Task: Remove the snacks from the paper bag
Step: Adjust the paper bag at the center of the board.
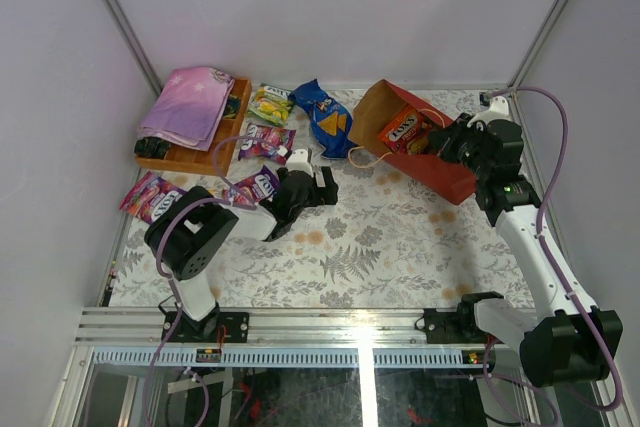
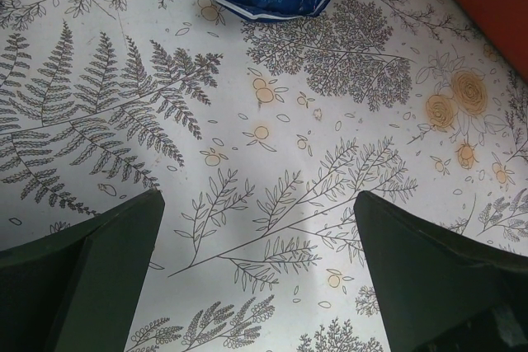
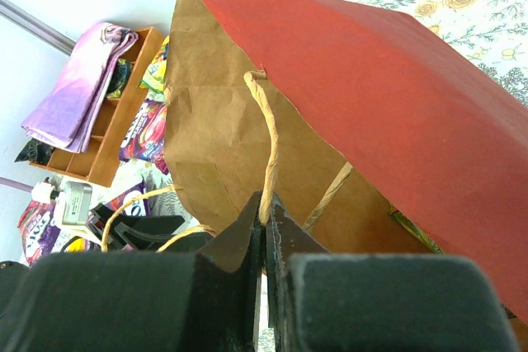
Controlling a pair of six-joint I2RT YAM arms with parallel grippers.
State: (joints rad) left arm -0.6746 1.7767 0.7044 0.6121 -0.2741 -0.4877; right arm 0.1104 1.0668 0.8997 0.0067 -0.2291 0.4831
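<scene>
Right tool (image 3: 264, 232): I hold it closed on the bag's handle (image 3: 264, 133), the twisted paper pinched between my fingertips.
Left tool (image 2: 257, 274): I hold it wide open and empty, low over the bare desk (image 2: 272, 146).
Bag (image 3: 396, 80): it lies on its side at the far right of the desk, red outside and brown inside, with the mouth facing left toward my other arm.
Inside the bag: an orange packet (image 1: 405, 132) shows in the mouth.
Chip bag (image 1: 325, 117): it is out on the desk, just left of the bag's mouth and beyond my left tool.
Small packets: a green-yellow packet (image 1: 270, 104) lies left of the chip bag, a purple packet (image 1: 268, 142) lies nearer to me, and another is close beside my left arm.
Tray (image 1: 205, 160): it sits at the far left with a cloth (image 1: 188, 105) on top.
</scene>
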